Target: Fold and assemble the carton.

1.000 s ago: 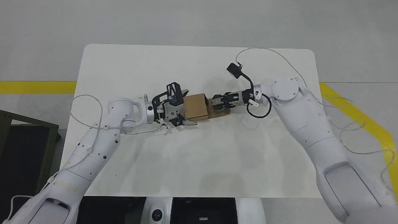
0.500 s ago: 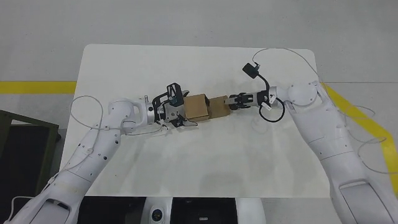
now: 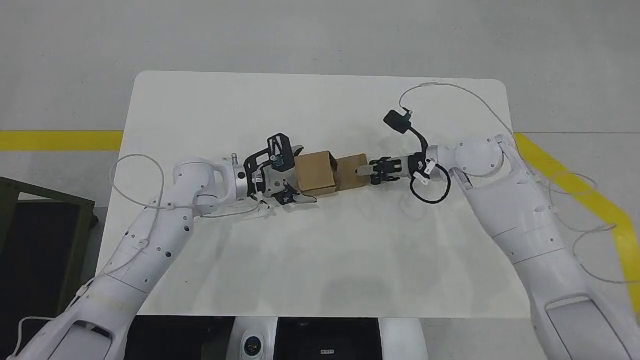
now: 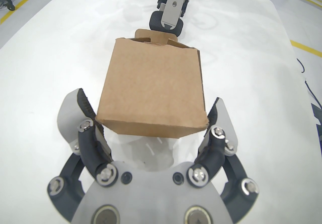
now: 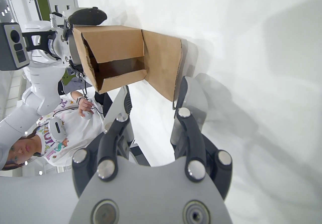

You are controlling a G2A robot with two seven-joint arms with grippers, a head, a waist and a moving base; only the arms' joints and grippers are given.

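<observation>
A brown carton (image 3: 316, 171) is held on its side above the middle of the white table (image 3: 200, 110). My left gripper (image 3: 283, 173) is wide open around its closed end, with both fingers against the end corners (image 4: 153, 79). The opposite end is open, showing a dark inside (image 5: 118, 65). One flap (image 5: 162, 61) is folded outward above the table, toward my right gripper (image 3: 378, 171). The right gripper (image 5: 153, 99) is open and well above the table. The flap's outer edge rests against the inner side of one of its fingers (image 5: 188, 94). A tab (image 4: 151, 34) sticks out toward the right gripper (image 4: 166, 24).
A thin cable (image 3: 440, 88) arcs above the right arm, and a loop of it (image 3: 420, 185) hangs by the wrist. Bare tabletop lies in front of and behind the carton. The table's front edge (image 3: 330, 314) is near the robot.
The right gripper has drawn back to the right, away from the carton's open end, and the flap now lies folded out. The left gripper and the carton have stayed put.
</observation>
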